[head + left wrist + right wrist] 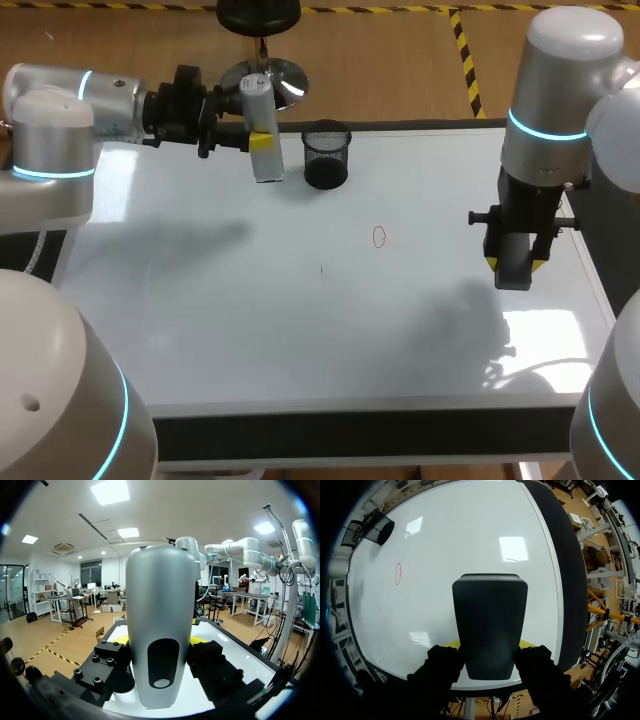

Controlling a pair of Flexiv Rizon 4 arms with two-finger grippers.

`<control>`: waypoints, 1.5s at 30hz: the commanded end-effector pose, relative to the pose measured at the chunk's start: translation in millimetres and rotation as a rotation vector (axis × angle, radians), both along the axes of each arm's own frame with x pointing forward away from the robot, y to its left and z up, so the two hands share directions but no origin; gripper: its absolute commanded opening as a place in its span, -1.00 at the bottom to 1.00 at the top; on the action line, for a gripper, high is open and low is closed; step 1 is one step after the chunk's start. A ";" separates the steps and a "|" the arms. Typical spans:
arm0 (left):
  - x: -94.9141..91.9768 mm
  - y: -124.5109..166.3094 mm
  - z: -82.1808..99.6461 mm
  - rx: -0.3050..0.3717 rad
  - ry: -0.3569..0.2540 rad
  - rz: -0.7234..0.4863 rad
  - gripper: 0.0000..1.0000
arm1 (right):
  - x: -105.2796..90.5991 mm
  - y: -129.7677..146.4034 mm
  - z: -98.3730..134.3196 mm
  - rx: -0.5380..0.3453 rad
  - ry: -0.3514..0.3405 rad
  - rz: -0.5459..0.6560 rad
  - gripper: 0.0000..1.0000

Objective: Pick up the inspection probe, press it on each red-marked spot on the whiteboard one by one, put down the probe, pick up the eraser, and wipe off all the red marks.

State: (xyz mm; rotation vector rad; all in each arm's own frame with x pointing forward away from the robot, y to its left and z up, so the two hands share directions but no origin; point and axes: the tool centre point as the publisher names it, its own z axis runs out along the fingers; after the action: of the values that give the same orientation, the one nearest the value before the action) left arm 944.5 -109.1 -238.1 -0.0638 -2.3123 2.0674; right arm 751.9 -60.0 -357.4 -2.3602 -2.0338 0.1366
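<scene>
My left gripper hangs over the whiteboard's far left part, shut on the silver-grey inspection probe. In the left wrist view the probe stands between the yellow-tipped fingers of the left gripper. One red oval mark sits right of the board's middle. Above the board's right side, my right gripper is shut on the black eraser. The right wrist view has the eraser gripped from both sides by the right gripper, with the red mark well ahead and to one side.
A black mesh cup stands at the board's far edge, just right of the probe, and shows as the mesh cup beyond the red mark. A tiny dark speck lies near the board's middle. A dark border runs along the front.
</scene>
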 end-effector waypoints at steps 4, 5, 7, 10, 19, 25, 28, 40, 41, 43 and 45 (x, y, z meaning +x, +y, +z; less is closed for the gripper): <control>1.4 0.3 1.2 0.000 0.001 -0.004 -1.00 | 13.7 20.7 -17.5 -0.006 -0.006 0.028 -1.00; 1.4 0.3 1.2 0.000 0.001 -0.004 -1.00 | 16.3 23.7 -19.7 -0.005 0.001 0.039 -1.00; 1.4 0.3 1.2 0.000 0.001 -0.004 -1.00 | 22.6 27.5 -22.2 -0.005 0.007 0.049 -1.00; 1.4 0.3 1.2 0.000 0.001 -0.004 -1.00 | 32.4 34.1 -27.5 -0.009 0.036 0.050 -1.00; 1.4 0.3 1.2 0.000 0.001 -0.004 -1.00 | 58.3 56.2 -30.7 -0.022 0.062 0.097 -1.00; 1.4 0.3 1.2 0.000 0.001 -0.004 -1.00 | 68.7 71.5 -29.6 -0.027 0.078 0.108 -1.00; 1.4 0.3 1.2 0.000 0.001 -0.004 -1.00 | 71.6 83.9 -27.7 -0.038 0.074 0.122 -1.00; 1.4 0.3 1.2 0.000 0.001 -0.004 -1.00 | 88.7 127.8 -24.0 -0.059 0.030 0.171 -1.00; 1.4 0.3 1.2 0.000 0.001 -0.004 -1.00 | 90.1 131.1 -23.7 -0.061 0.031 0.174 -1.00; 1.4 0.3 1.2 0.000 0.001 -0.004 -1.00 | 92.9 138.2 -22.9 -0.066 0.035 0.182 -1.00; 1.4 0.3 1.2 0.000 0.001 -0.004 -1.00 | 95.8 143.9 -21.8 -0.069 0.039 0.185 -1.00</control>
State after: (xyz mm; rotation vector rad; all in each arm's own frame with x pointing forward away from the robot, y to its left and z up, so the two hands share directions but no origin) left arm 944.5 -108.9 -237.9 -0.0638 -2.3126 2.0672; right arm 838.4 72.9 -378.6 -2.1757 -2.2487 0.1903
